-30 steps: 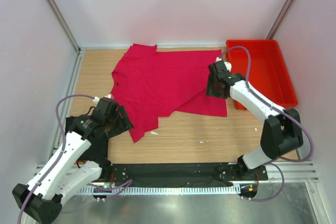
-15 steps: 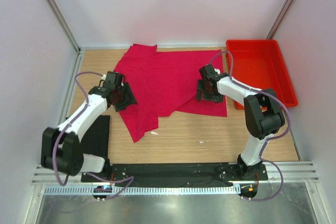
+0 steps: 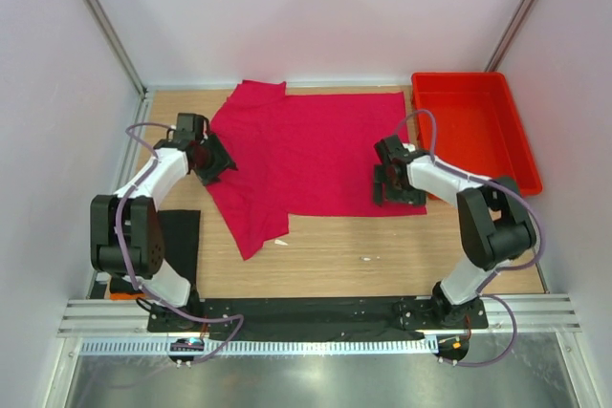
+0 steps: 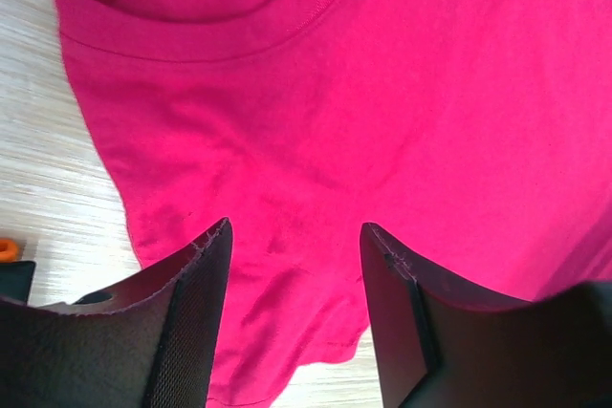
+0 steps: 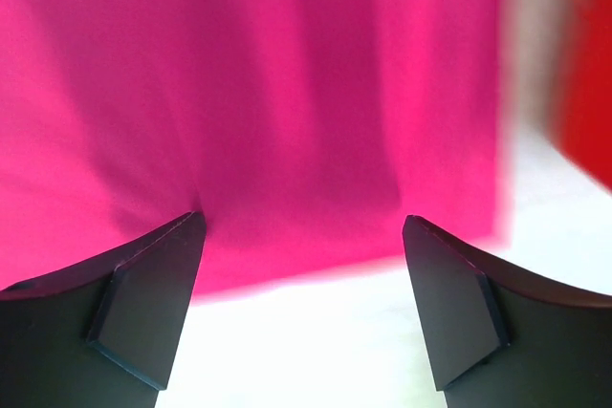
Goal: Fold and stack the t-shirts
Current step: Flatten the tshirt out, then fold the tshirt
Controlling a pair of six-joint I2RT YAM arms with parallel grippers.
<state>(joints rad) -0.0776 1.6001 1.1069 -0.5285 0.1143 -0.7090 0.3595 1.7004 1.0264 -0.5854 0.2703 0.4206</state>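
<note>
Wooden table carries a spread pink shirt. Over its collar the left gripper reaches low, jaws open; the right gripper, elbow folded, hovers at the hem, jaws wide, empty.

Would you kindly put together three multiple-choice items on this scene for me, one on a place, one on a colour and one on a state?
1. Where is the red tray relative to the spread t-shirt?
A. left of it
B. on top of it
C. right of it

2. What colour is that t-shirt?
A. black
B. crimson-pink
C. white

3. How does the right gripper stand?
A. open above the t-shirt's edge
B. shut on the tray
C. shut on a sleeve

Answers:
1. C: in the top view the tray lies beyond the shirt's right edge.
2. B: the cloth reads crimson-pink in every view.
3. A: the right wrist view shows the jaws wide apart with nothing between them.
</note>
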